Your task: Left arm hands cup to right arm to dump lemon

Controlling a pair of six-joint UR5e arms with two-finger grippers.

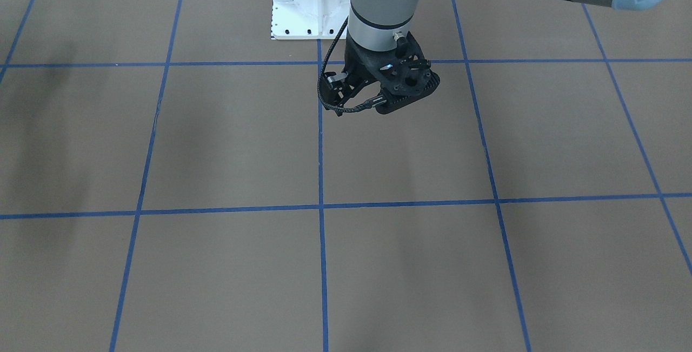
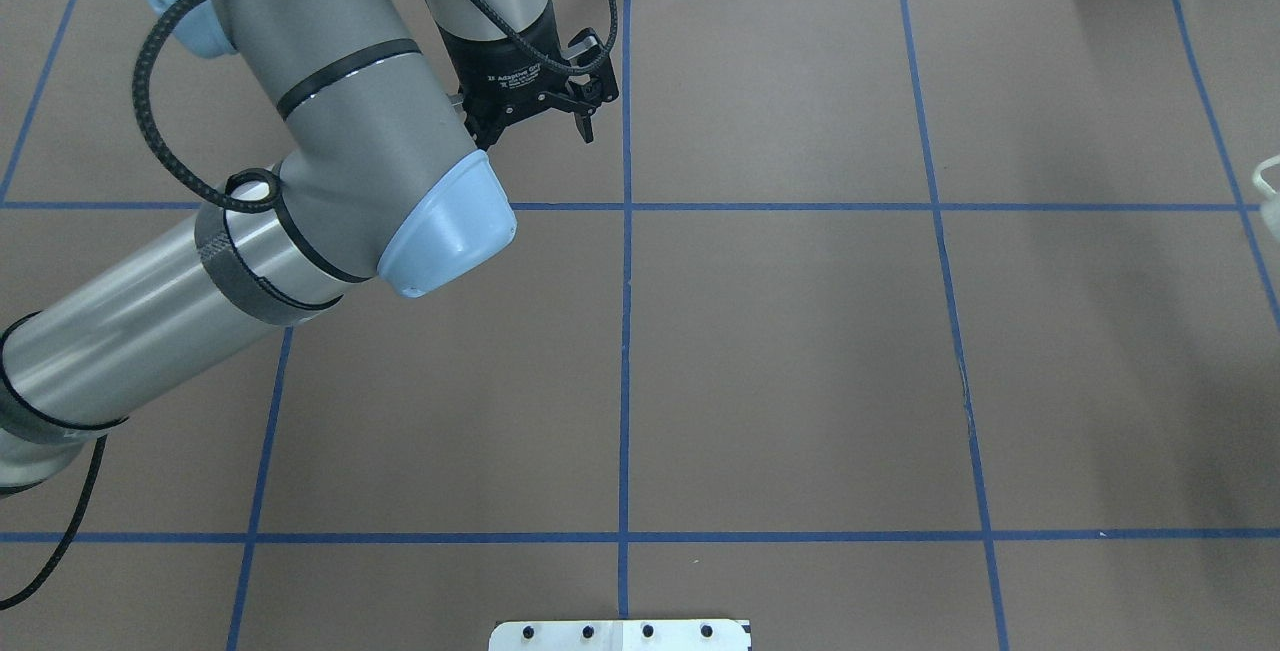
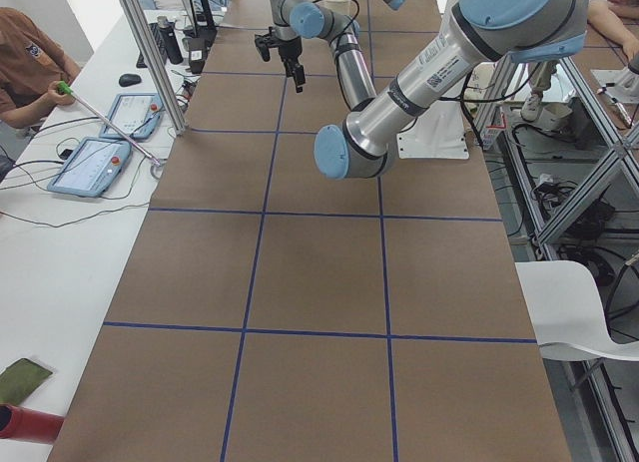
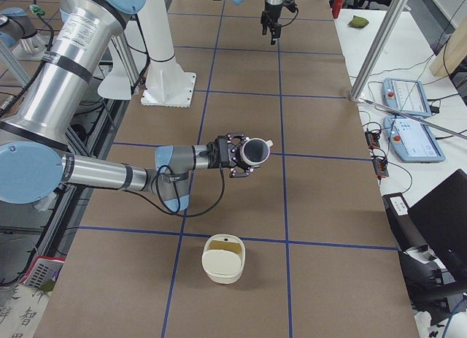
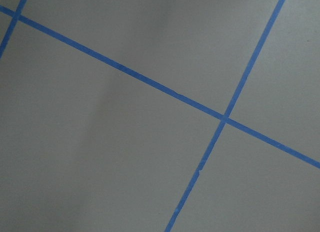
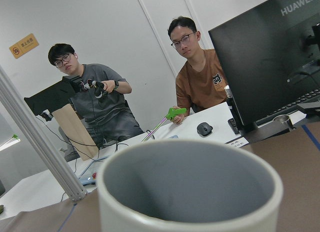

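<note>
The cream-white cup [image 4: 257, 150] lies on its side in the air, held by my right gripper [image 4: 244, 154], which sits under a perforated black plate and is shut on it. The right wrist view looks into the cup's [image 6: 190, 192] grey inside; no lemon shows in it. In the front view a perforated plate [image 1: 405, 84] hangs near the base, with no cup visible there. My left gripper [image 2: 537, 139], the slim black one, is open and empty, pointing down at the table's far side [image 3: 285, 68] [image 4: 271, 31]. A yellowish lump that may be the lemon [image 4: 231, 242] lies in a cream container.
The cream container [image 4: 222, 263] stands on the table on the robot's right, below the cup; the cup's edge shows in the overhead view [image 2: 1268, 181]. The white robot base [image 2: 620, 636] [image 1: 303, 6] is bolted at the near edge. Operators [image 6: 200, 76], tablets [image 4: 405, 97] and aluminium posts [image 4: 379, 46] line the far side.
</note>
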